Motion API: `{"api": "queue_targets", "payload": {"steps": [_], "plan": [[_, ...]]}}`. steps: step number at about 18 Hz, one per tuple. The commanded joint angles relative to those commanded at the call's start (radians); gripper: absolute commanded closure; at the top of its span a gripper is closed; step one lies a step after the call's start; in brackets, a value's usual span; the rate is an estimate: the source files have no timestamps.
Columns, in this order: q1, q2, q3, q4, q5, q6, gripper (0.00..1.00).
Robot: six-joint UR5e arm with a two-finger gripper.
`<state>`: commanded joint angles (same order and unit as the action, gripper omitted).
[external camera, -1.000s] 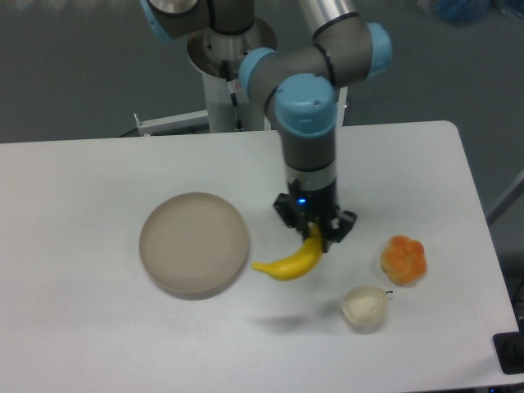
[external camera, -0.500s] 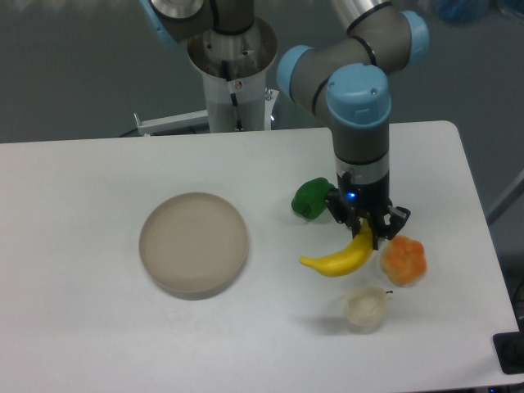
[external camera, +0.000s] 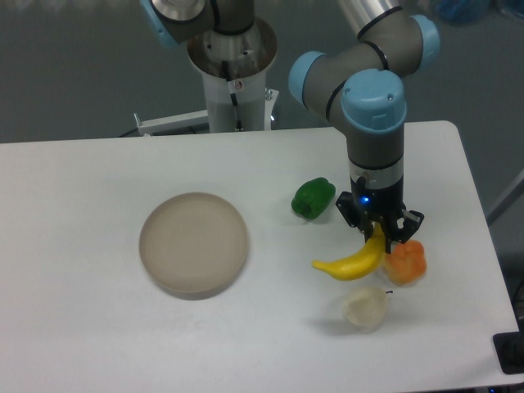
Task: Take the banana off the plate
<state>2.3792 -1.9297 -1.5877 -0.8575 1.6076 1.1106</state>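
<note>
White worktop (external camera: 98, 344) under a dim grey room; the arm's base column stands at the far edge.

Plate (external camera: 194, 243): left of centre on the worktop, bare inside, nothing resting on it.

Banana (external camera: 354, 261): well to the right of the plate, held at its upper end by the claw (external camera: 379, 230), body hanging down and to the left. Its lower tip looks to be off the surface, with a faint shadow below it on the worktop, so I judge it carried rather than resting. It hangs just beside the orange fruit (external camera: 407, 261) and above the pale round fruit (external camera: 365, 308); whether it touches the orange fruit cannot be told from this angle.

Claw: clamped on the banana's upper end, a finger showing on either side of the yellow.

Change over the last second: the arm has swung rightward with the banana in tow. One second ago the banana hung just beside the plate's right rim; half a second ago it was midway; now it is close to the orange fruit. The move has uncovered a green pepper (external camera: 313, 198) that the arm hid before. Travel in the last half second is much shorter than in the half second before, so the arm appears to be slowing.

Meaning for the task: the banana is off the plate and gripped, so the pick-up looks accomplished. Remaining risk is the end-only grip; the hanging body could swing or slip if the arm stops sharply.
</note>
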Motion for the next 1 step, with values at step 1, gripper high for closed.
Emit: {"api": "queue_targets", "payload": {"steps": [1], "plan": [[0.0,-0.002,0.0,0.002,-0.003,0.0,0.64]]}}
